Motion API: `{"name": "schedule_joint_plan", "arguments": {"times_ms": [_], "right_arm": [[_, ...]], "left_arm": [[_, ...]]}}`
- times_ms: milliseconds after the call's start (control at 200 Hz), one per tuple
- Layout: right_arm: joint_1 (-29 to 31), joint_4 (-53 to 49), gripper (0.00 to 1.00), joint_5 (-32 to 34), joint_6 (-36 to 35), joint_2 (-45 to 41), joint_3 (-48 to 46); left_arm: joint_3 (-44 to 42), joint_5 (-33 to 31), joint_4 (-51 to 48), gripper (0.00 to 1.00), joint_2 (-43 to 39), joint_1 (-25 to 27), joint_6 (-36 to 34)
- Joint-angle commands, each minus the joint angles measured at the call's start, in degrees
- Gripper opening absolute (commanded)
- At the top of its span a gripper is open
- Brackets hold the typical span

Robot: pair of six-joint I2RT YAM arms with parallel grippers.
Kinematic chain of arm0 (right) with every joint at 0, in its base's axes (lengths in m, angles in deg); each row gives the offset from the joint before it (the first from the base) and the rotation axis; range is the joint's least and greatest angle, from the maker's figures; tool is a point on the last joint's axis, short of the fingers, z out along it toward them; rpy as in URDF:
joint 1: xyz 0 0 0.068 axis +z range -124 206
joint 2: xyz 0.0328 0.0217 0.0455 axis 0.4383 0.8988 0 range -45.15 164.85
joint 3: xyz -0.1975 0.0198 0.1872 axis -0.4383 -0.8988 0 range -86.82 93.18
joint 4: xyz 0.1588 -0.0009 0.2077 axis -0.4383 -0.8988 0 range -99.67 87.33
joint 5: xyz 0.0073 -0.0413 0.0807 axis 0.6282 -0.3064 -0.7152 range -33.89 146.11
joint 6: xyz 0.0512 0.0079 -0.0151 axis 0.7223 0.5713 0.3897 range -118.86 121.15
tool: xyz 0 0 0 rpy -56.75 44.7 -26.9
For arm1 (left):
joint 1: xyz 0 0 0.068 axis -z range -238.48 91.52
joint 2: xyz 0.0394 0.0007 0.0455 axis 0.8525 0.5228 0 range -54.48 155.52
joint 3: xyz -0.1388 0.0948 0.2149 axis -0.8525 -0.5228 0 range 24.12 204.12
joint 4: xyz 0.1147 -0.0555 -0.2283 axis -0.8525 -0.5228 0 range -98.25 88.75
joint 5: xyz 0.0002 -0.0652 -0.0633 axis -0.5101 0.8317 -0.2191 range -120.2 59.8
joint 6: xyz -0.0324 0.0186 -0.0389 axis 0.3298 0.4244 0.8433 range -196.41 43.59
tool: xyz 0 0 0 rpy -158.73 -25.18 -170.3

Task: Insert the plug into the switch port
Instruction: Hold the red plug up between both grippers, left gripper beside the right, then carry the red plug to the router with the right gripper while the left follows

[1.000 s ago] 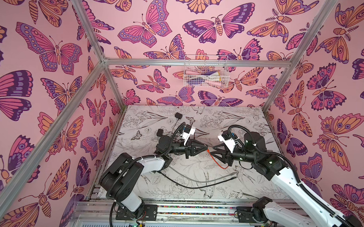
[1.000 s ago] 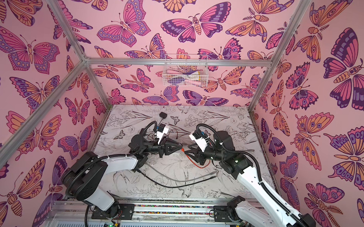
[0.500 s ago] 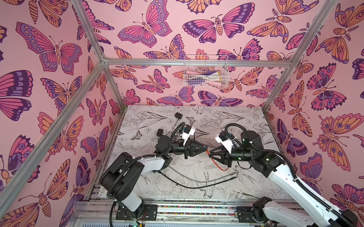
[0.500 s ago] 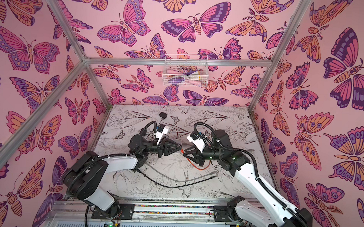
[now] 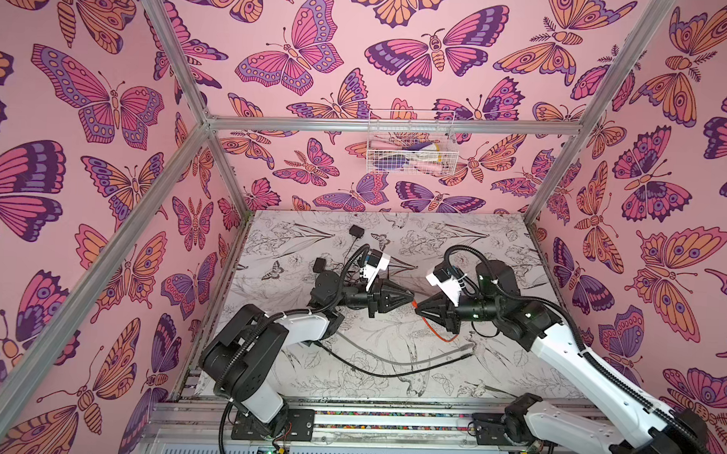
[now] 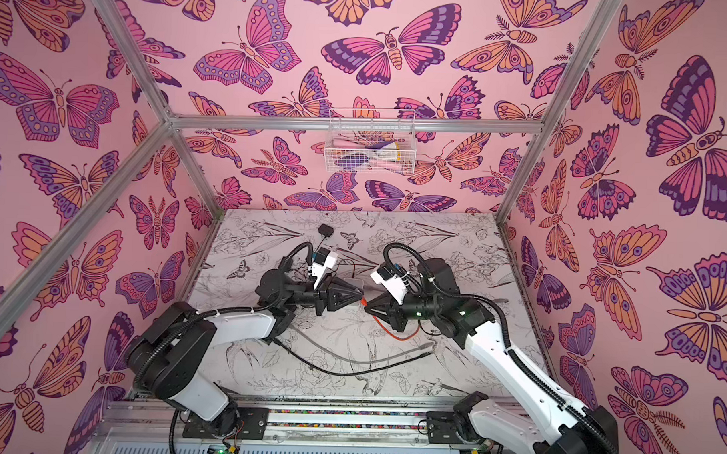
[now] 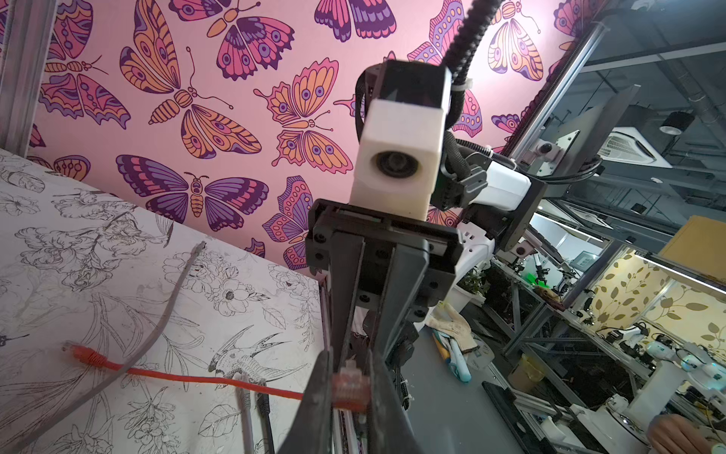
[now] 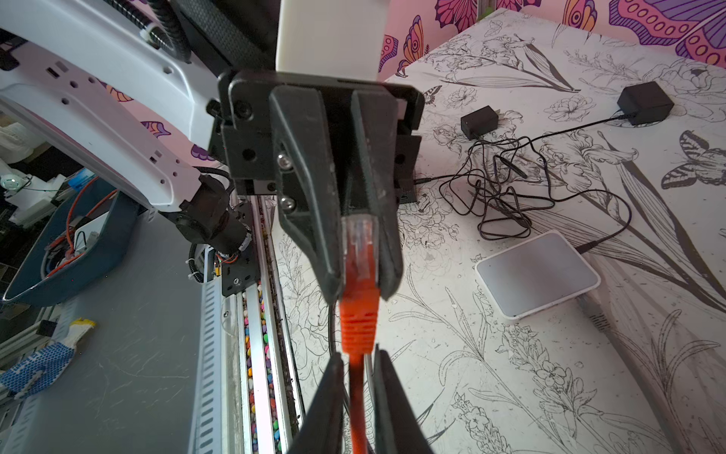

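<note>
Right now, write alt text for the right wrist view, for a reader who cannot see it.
The left gripper pinches an orange plug, facing the camera, while the right gripper straddles its orange cable behind the boot. A white switch lies flat on the floral table nearby, beside a tangle of thin black wire.

The worktop (image 5: 457,239), printed with black-and-white flowers, carries a flat white switch (image 8: 536,275), two black power adapters (image 8: 644,103) and a tangle of thin black wire (image 8: 503,196) near them. A grey cable (image 7: 167,310) and a black cable (image 7: 264,403) also lie on it. An orange cable (image 7: 176,378) rests on it only in part.
</note>
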Motion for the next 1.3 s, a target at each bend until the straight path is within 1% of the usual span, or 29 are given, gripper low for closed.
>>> {"name": "schedule_joint_plan", "arguments": {"times_ms": [0,75,376,391,416,456,481,521,546,561,636,706,796,861,917,1022,1087,1157,1292], "right_arm": [[-0.33,0.19,0.1,-1.66,-0.83,0.15,1.34],[-0.33,0.32,0.06,-1.68,-0.65,0.25,1.23],[-0.33,-0.99,0.0,0.9,-0.89,0.44,1.58],[-0.33,-1.12,0.0,1.18,-0.91,0.46,1.64],[-0.33,-1.28,0.0,1.71,-0.98,0.56,1.73],[-0.33,-1.83,0.0,2.55,-1.09,0.79,1.96],[-0.33,-2.25,0.0,3.08,-1.3,0.89,2.17],[-0.22,-3.07,0.0,4.17,-1.67,1.22,2.52],[-0.24,-3.52,0.0,5.1,-1.94,1.4,2.86],[-0.25,-3.91,0.0,5.35,-2.03,1.65,2.96],[0.17,-5.91,0.0,11.17,-2.8,2.87,4.0],[0.52,-7.67,0.0,14.93,-3.47,4.55,4.91],[0.62,-9.34,0.0,18.96,-4.45,7.21,5.99],[0.68,-10.26,0.0,21.93,-5.12,9.35,6.85],[0.66,-11.45,0.0,24.02,-5.77,11.03,7.9],[1.02,-12.04,0.0,28.4,-6.56,12.87,8.68],[1.46,-11.68,0.0,30.61,-7.1,13.58,8.78],[2.04,-10.95,0.0,31.58,-7.87,14.44,8.77],[2.12,-9.54,0.0,31.58,-8.81,16.9,8.76]], "left_arm": [[0.43,0.51,3.2,0.0,0.22,0.25,-0.32],[0.67,0.51,3.21,0.0,0.39,0.44,-0.31],[1.42,0.34,3.17,0.0,1.35,0.62,0.65],[1.4,0.26,3.21,0.03,1.36,0.59,0.65],[1.42,0.17,3.21,0.12,1.46,0.55,0.72],[1.31,-0.05,3.21,0.33,1.55,0.37,0.87],[1.22,-0.23,3.19,0.44,1.61,0.19,1.05],[1.12,-0.45,3.05,0.54,1.64,-0.26,1.45],[0.93,-0.61,3.05,0.56,1.64,-0.72,1.79],[0.78,-0.97,2.96,0.57,1.6,-1.1,1.97],[-0.49,-3.18,2.24,0.58,1.22,-3.63,3.4],[-1.8,-5.11,0.66,0.58,0.62,-6.55,4.73],[-3.06,-6.8,-5.51,0.58,-0.91,-9.6,3.65],[-3.71,-8.2,-13.73,0.58,-3.29,-10.77,-0.2],[-4.02,-10.67,-23.25,0.58,-5.99,-11.14,-5.86],[-2.2,-19.7,-44.81,0.58,-10.66,-11.2,-15.45],[-0.66,-24.87,-53.46,0.59,-11.59,-11.56,-18.12],[-0.23,-27.62,-57.28,0.59,-11.08,-12.26,-18.39],[-1.21,-29.23,-57.51,0.59,-8.7,-12.73,-16.92]]}}
